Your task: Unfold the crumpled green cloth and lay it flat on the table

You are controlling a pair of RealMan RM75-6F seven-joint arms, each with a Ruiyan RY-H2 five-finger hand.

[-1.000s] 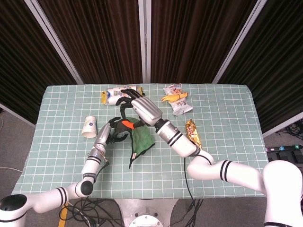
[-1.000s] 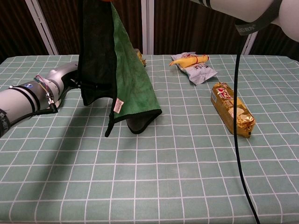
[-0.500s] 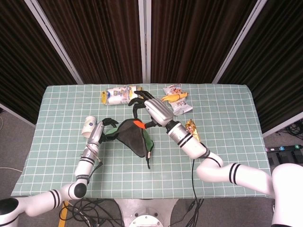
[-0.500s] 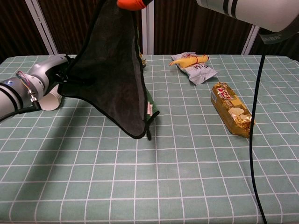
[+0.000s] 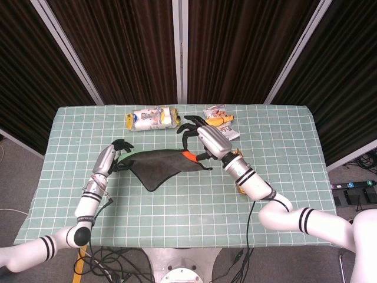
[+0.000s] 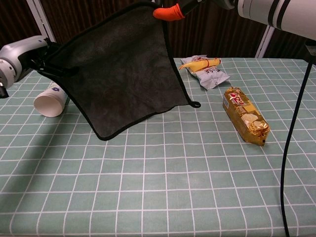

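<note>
The cloth (image 5: 162,165) hangs spread open above the table between both hands. Its dark side faces the chest view, where the cloth (image 6: 123,74) is stretched taut along its top edge and its lowest corner dips near the table. My left hand (image 5: 115,154) grips the left corner, and shows again as the left hand (image 6: 37,49) at the far left. My right hand (image 5: 206,141) pinches the right corner with an orange-tipped finger. That right hand (image 6: 183,6) sits at the top edge in the chest view.
A paper cup (image 6: 51,102) lies on its side under the cloth's left part. A gold snack pack (image 6: 245,116) lies to the right, with a yellow and white packet (image 6: 207,69) behind it. A white and yellow pouch (image 5: 150,118) rests at the table's back (image 5: 283,194).
The hands have pulled apart, the left going left and the right going right. The cloth went from a hanging bunch to a spread sheet, dark side showing.
</note>
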